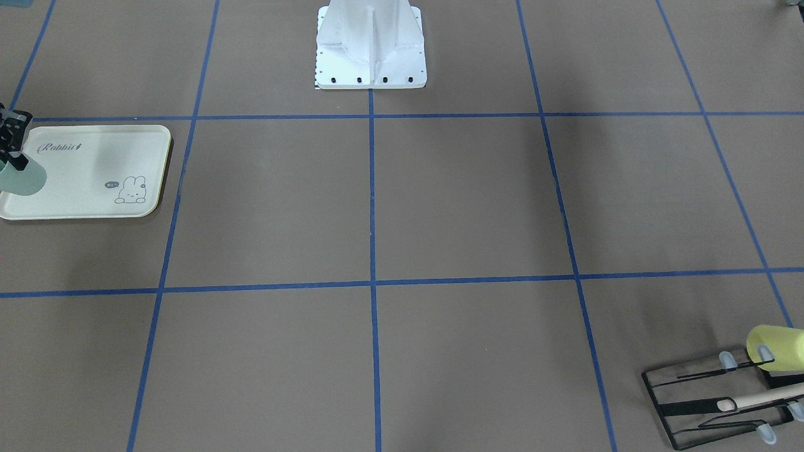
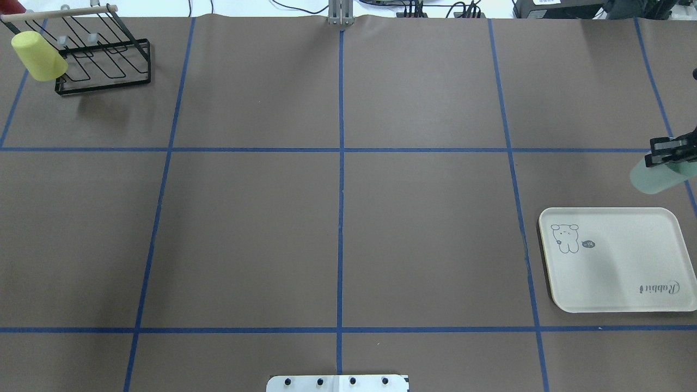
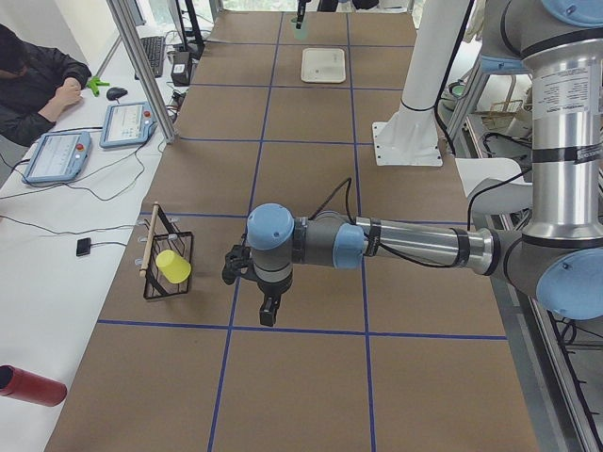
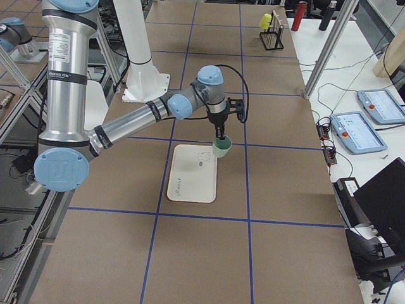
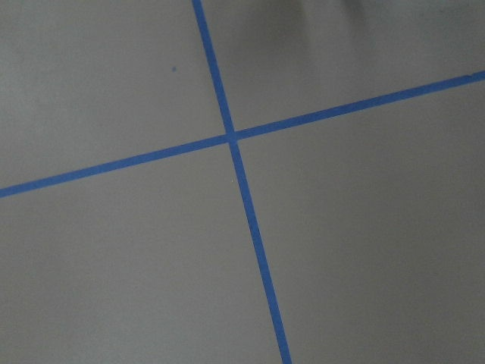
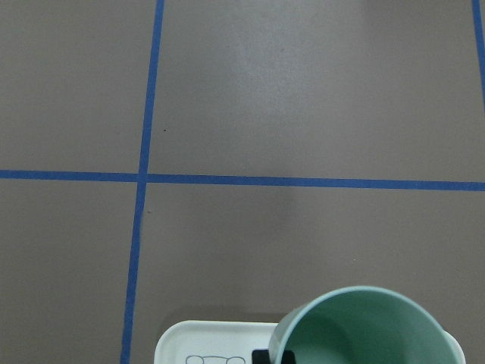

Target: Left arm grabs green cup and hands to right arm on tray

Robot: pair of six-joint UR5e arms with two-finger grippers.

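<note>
- Here, the green cup (image 4: 221,149) hangs mouth-up from the right gripper (image 4: 219,134), clear of the table.
- The right gripper is closed on the cup's rim. The rest of the cup hangs free directly below the fingers.
- The tray (image 4: 193,174) lies beneath the gripper. The cup sits over the tray's edge and appears raised, not touching it.
- Judged progress: the cup is in the right arm's grasp, so the pick-up looks complete. Lowering the cup onto the tray and releasing it remain.
- The left gripper (image 3: 268,307) hangs well apart from the cup over bare table. Whether it is open or closed cannot be told.
- Near the left gripper stands the black wire rack (image 2: 109,65) with the yellow cup (image 2: 38,54).
</note>
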